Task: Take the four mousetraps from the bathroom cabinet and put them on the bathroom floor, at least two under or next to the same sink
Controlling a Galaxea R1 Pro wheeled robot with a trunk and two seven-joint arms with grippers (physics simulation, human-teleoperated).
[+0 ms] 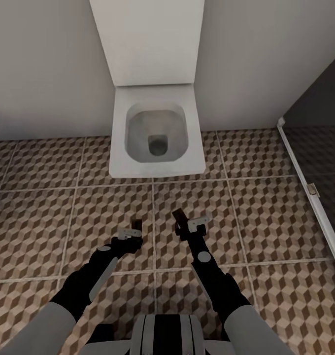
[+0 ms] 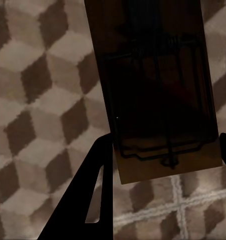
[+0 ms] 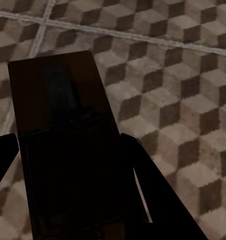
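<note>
Two traps: the left gripper [image 1: 134,235] pinches one mousetrap [image 2: 157,85], the right gripper [image 1: 183,226] pinches another mousetrap [image 3: 68,145].
Do it well: lower both flat onto the floor [image 1: 266,217] tiles beside the sink, not by this toilet [image 1: 156,133].

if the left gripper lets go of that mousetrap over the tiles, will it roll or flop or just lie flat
Probably it lies flat: the mousetrap held in the left gripper is a flat rectangular board with no round edge to roll on. It looks stiff, keeping its shape though held by one end. The wire parts on its face might snag or spring, so a low release onto the bathroom floor seems wiser.
</note>
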